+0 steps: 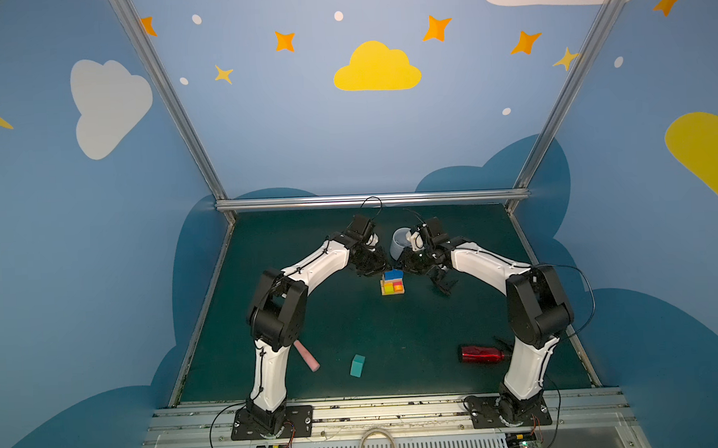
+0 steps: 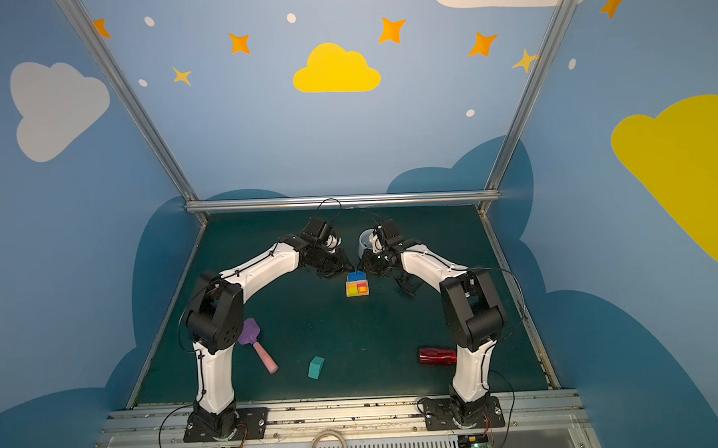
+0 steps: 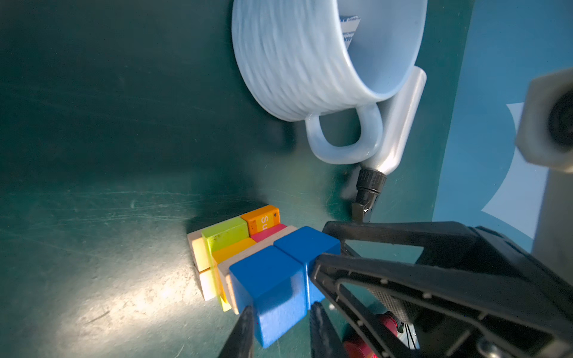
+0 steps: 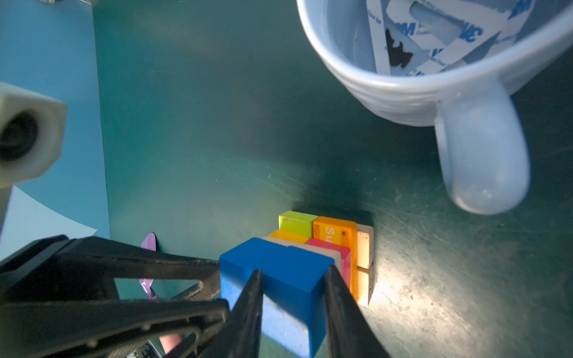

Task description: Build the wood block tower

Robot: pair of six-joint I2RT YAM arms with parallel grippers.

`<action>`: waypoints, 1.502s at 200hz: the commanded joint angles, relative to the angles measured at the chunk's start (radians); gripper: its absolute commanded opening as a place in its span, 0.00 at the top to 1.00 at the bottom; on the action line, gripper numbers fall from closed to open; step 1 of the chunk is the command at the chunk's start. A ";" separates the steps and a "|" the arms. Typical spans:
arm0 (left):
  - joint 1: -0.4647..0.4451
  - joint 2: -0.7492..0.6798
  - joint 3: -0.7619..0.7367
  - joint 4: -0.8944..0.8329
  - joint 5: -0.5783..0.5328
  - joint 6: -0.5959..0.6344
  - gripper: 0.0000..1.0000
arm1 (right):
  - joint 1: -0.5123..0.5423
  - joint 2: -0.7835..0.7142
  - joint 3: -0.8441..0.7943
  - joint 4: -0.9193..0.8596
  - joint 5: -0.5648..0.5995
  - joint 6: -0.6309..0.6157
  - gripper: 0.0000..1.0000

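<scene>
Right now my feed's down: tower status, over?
Left gripper shut on left blue cube, right gripper on right blue cube, atop tower. Teal block loose, near side. Mug close behind.

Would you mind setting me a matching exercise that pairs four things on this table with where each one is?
Things:
1. teal block
2. bottle
3. mug
4. blue cubes

Places:
A. on top of the tower
B. lying on its side by the base of the right arm
C. upright just behind the tower
D. alone on the mat, near the front

Pairs: 1-D, 2-B, 3-C, 4-A
</scene>
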 commanded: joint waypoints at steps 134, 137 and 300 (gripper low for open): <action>-0.006 -0.030 0.002 -0.023 -0.016 0.003 0.58 | 0.003 -0.011 0.033 -0.005 -0.013 0.000 0.64; -0.007 -0.030 0.003 -0.023 -0.017 0.003 0.58 | 0.003 -0.011 0.032 -0.005 -0.012 -0.001 0.63; 0.001 -0.111 0.008 -0.062 -0.073 0.020 0.40 | -0.001 -0.098 0.013 -0.040 0.033 -0.003 0.38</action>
